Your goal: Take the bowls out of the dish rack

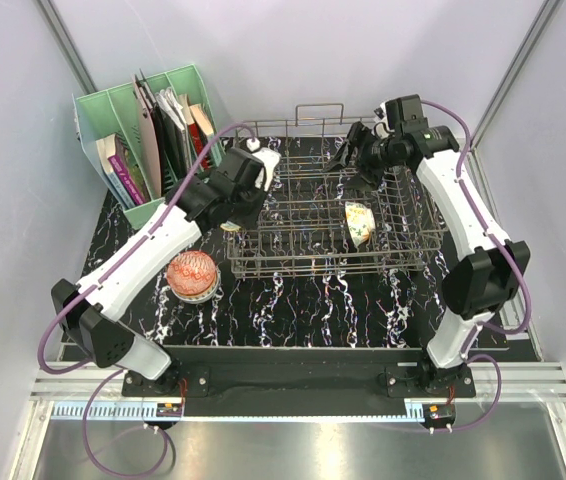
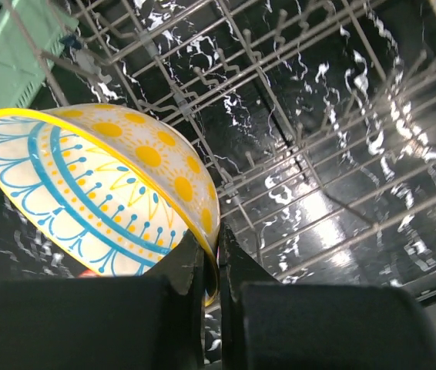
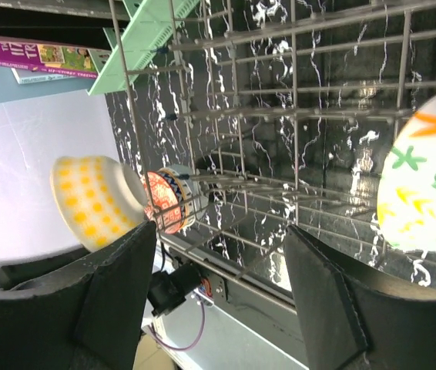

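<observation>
The grey wire dish rack [image 1: 403, 255] stands mid-table. A floral cream bowl [image 1: 360, 222] stands on edge in its right part; it also shows in the right wrist view [image 3: 426, 185]. My left gripper [image 1: 235, 213] is at the rack's left end, shut on the rim of a yellow-dotted bowl with a blue-and-yellow inside [image 2: 102, 185], held tilted above the wires; the jaws [image 2: 212, 262] pinch its wall. My right gripper [image 1: 348, 152] is open and empty above the rack's far side [image 3: 218, 262]. A red-pink patterned bowl [image 1: 192, 274] sits on the table left of the rack.
A green plastic file holder [image 1: 143, 130] with books stands at the back left, close to the left arm. The rack's upright tines [image 2: 280, 116] lie under the held bowl. The black marbled mat [image 1: 303, 310] covers the table in front of the rack.
</observation>
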`<state>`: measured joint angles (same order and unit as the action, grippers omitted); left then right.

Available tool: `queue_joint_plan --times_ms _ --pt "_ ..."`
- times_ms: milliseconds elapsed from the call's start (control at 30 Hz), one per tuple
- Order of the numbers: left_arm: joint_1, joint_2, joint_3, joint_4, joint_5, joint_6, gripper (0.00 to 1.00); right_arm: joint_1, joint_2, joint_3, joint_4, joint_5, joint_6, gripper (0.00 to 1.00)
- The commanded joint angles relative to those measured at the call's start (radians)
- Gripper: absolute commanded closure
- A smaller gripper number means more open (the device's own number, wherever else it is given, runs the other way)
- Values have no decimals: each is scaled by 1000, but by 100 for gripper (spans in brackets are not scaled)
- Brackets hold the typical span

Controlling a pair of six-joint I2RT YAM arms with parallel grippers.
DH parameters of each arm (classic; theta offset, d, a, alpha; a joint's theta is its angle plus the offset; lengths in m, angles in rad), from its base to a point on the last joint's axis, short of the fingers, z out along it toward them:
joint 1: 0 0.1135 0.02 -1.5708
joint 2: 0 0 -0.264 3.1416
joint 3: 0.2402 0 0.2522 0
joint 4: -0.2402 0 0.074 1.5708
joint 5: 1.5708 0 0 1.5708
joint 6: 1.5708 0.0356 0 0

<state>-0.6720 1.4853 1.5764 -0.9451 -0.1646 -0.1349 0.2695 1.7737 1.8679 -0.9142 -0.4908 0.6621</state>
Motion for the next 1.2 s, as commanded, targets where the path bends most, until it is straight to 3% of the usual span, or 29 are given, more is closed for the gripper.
queue_joint_plan --times_ms 0,133,333,667,933,1167 --pt "-80 -42 -10 40 -100 151 100 2 85 149 -107 3 -68 25" --pt "-156 -17 -42 40 -141 224 100 2 185 356 -224 38 -134 25" --pt "-202 -14 -64 42 -285 271 100 2 257 471 -284 8 -151 25" --pt "-253 -178 -194 -55 -463 186 100 13 155 418 -321 80 -193 26" --pt "-248 -206 -265 -112 -605 34 100 17 -20 174 -354 167 -182 26" --pt "-158 -233 -277 -136 -546 -107 100 14 -109 105 -433 308 -190 23"
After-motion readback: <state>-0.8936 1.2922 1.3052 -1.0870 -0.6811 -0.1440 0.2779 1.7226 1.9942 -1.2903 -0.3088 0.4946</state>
